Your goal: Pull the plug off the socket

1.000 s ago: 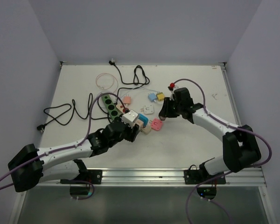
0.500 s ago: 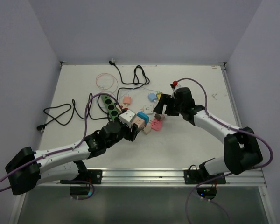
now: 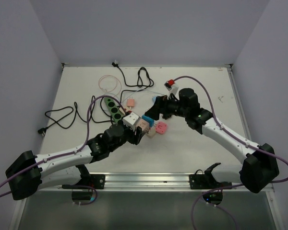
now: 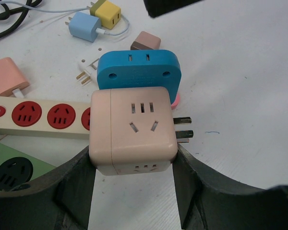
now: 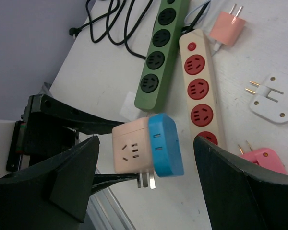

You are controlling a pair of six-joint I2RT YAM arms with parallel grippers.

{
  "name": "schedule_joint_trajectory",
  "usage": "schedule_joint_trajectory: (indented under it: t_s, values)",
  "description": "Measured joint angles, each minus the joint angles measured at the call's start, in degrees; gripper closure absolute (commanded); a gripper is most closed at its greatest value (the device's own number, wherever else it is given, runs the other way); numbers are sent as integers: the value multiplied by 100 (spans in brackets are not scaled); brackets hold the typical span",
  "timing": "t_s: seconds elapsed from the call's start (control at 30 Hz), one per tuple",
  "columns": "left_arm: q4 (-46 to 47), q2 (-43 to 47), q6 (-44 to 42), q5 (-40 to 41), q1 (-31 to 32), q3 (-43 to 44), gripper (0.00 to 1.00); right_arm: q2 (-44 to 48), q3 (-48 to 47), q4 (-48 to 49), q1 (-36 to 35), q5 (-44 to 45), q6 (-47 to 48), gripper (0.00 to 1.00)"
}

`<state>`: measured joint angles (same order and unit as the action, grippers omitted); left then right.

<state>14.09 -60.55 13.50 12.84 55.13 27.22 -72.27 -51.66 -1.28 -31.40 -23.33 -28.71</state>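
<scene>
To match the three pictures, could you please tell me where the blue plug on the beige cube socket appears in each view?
Top external: the blue plug sits just left of centre.
Left wrist: upper centre, behind the beige cube socket.
Right wrist: lower centre, on the cube's right side.
Shared landmark: the green power strip, in all three views.

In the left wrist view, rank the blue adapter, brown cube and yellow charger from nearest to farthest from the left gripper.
1. Blue adapter: directly behind the beige cube socket that the left gripper holds.
2. Brown cube: just beyond the adapter, slightly right.
3. Yellow charger: farthest, at the top of the view, left of centre.
</scene>
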Motion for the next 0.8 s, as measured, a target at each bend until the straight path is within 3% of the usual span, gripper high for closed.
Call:
schedule_joint_trajectory:
  t_s: [0.53,0.8]
  values:
    - [50,494,-2,-20,0,7,100,-437,-212,-516,-258,321,315,25]
    - [94,857,0,-22,0,-120,100,-437,-269,-715,-192,592,339,48]
